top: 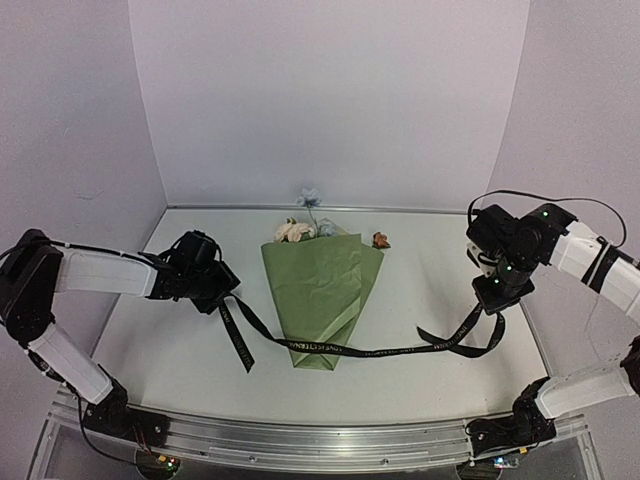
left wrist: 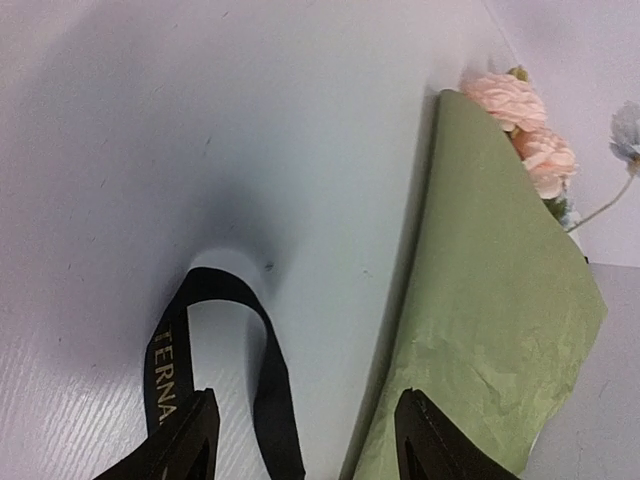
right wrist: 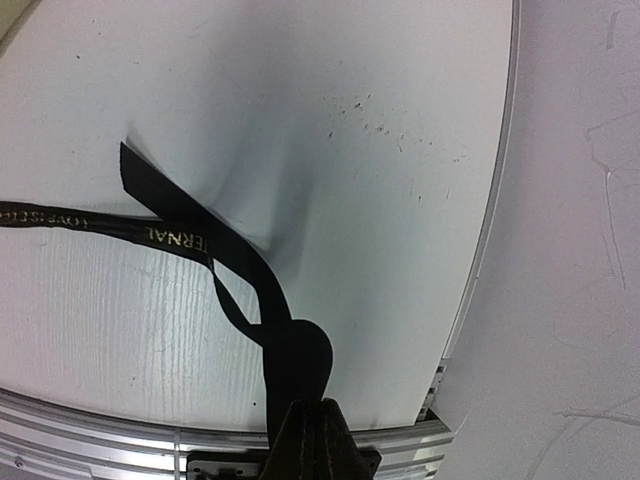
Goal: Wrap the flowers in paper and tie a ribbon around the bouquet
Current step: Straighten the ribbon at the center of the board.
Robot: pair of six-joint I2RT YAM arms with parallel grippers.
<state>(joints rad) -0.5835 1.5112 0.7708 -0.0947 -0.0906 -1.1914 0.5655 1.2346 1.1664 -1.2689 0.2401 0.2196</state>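
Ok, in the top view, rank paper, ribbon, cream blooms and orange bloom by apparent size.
1. paper, largest by area
2. ribbon, longer but far thinner
3. cream blooms
4. orange bloom, smallest

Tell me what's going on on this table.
A bouquet, green paper cone with flowers at its far end, lies on the table. The black ribbon crosses its narrow end, not tied. The right gripper pinches the ribbon near one end; the left gripper is open, the other end looped beside its finger.
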